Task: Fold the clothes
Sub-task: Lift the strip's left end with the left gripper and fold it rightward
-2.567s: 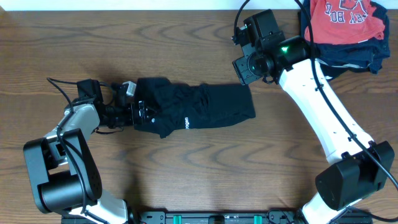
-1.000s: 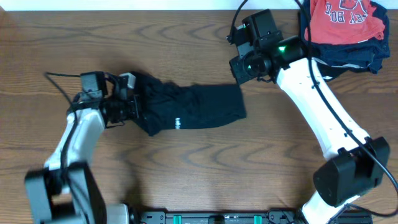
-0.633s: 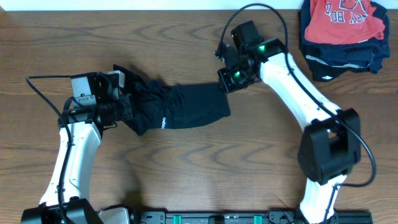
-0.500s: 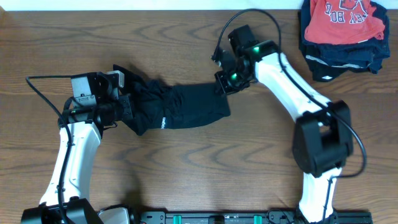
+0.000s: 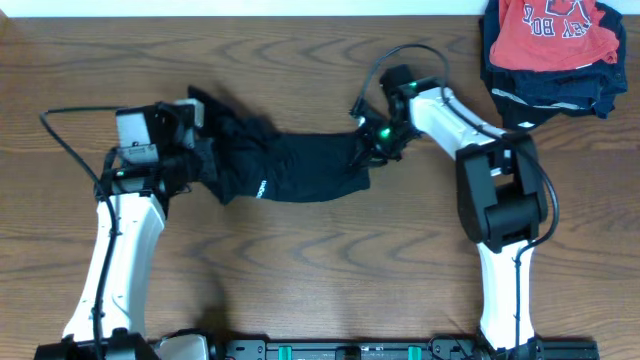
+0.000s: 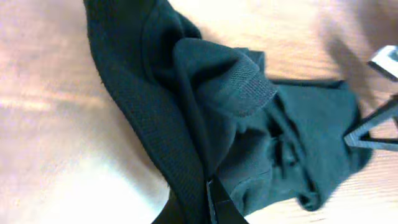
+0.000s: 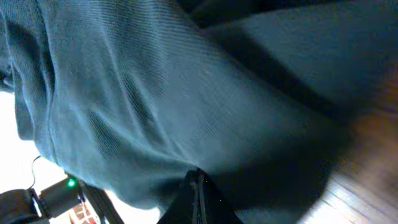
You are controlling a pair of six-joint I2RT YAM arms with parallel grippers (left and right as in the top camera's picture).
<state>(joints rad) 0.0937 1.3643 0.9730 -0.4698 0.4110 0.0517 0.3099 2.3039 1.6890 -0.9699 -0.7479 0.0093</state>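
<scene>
Overhead, the shirt [image 5: 300, 170] lies on the worktop [image 5: 320, 270] as a narrow black band. Its long axis runs left to right, with one arm at each end. The left end effector [image 5: 205, 150] sits at the bunched left end, where the cloth is rucked up into a dark heap. The right end effector [image 5: 368, 140] meets the flatter right end at its upper corner. Neither arm is nearer than the other; each has its own end, so the coming move turns on how the two ends travel along that axis or across it.

On the left wrist view, the shirt [image 6: 236, 124] gathers down into the left end effector [image 6: 208, 199], which is clenched on a fold of it. A ribbed band [image 6: 249, 84] shows in the heap, probably the collar, so this is likely the neck end.

On the right wrist view, the shirt [image 7: 155, 93] fills nearly everything. The right end effector [image 7: 196, 186] is clenched, with cloth pinched at its tips.

As for writing, a small white logo [image 5: 263, 190] sits sideways near the left part of the band, too small to read. Well apart, at the far right corner, a red shirt [image 5: 555, 30] with white lettering lies on navy garments [image 5: 545, 90]. Only part of a word shows, and it cannot be read whole.
</scene>
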